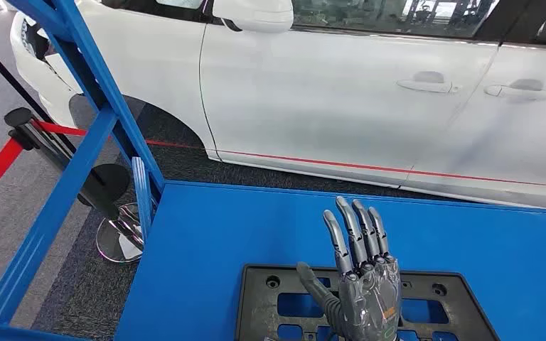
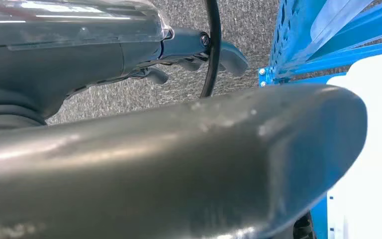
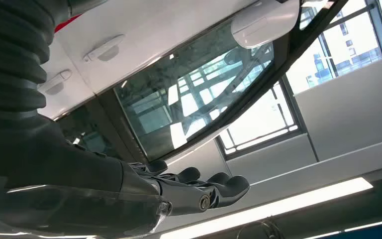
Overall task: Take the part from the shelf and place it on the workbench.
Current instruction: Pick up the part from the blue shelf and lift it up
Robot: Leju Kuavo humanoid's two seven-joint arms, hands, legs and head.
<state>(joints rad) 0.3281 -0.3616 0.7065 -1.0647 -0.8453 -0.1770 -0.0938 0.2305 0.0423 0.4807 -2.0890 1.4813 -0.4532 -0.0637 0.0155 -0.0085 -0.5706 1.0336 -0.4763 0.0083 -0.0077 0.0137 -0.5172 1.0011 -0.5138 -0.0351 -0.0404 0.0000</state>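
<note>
With the black part (image 1: 270, 298) flat on the blue workbench (image 1: 206, 241), the right hand (image 1: 359, 284) hovers over it, fingers spread, holding nothing; pulling back carelessly could snag it.

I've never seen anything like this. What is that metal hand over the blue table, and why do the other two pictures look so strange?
You are looking through the cameras of a two-legged humanoid robot. The head view looks forward and down from high on its body. The silver hand with its fingers spread is the robot's own right hand, raised above a black plastic part with cut-outs that lies flat on the blue workbench. The hand holds nothing. Behind the bench stands a white car; at the left is a blue shelf frame.

The other two pictures come from cameras at the wrists, so they look tilted. The right wrist view looks past the fingers up at the car's window. The left wrist view shows the left hand hanging over grey carpet, apparently holding nothing.
</note>
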